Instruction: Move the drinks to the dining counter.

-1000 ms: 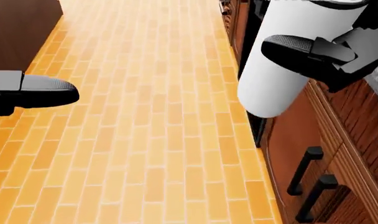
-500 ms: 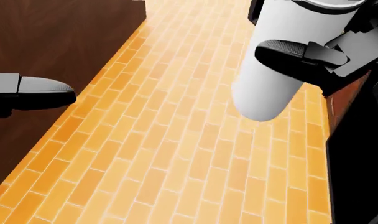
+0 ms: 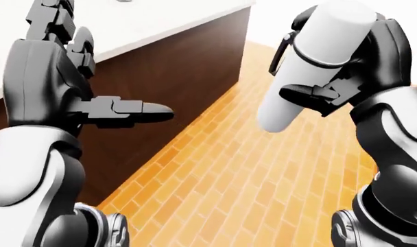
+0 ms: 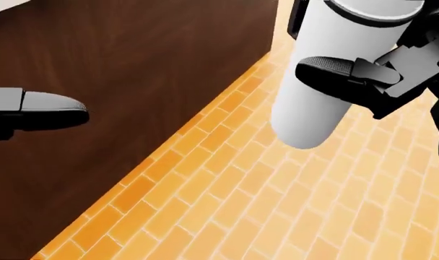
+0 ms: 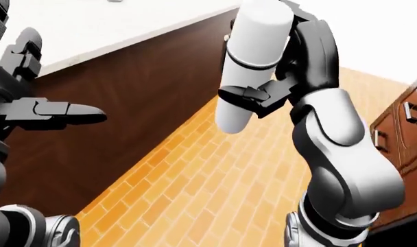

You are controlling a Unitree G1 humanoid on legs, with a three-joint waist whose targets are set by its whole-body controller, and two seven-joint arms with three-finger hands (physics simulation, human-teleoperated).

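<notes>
From where the two eye views look, the pale top of the worktop [image 3: 160, 20] shows along the upper left, above its dark wooden side; the head view gives only that brown panel and a sliver of the pale edge at its top left corner. The left robot hand [image 3: 119, 110] stands at the left of the left-eye view, holding nothing, its dark fingers [image 3: 150, 109] stretched out straight towards the right and touching nothing; the head view shows just one fingertip of it poking in from the left edge. Between the two hands runs the orange brick floor [image 4: 227, 206], slanting from lower left to upper right. At the right, the right robot hand [image 5: 253, 98] is wrapped tightly round a plain white cylindrical drink [image 5: 253, 56], held up in the air and tilted, its rounded lower end hanging over the floor, apart from the worktop. A thin dark ring circles the cylinder around its middle; no label or writing can be read on it. Only the right-eye view shows brown cabinet drawers [image 5: 407, 128] with handles at the far right.
</notes>
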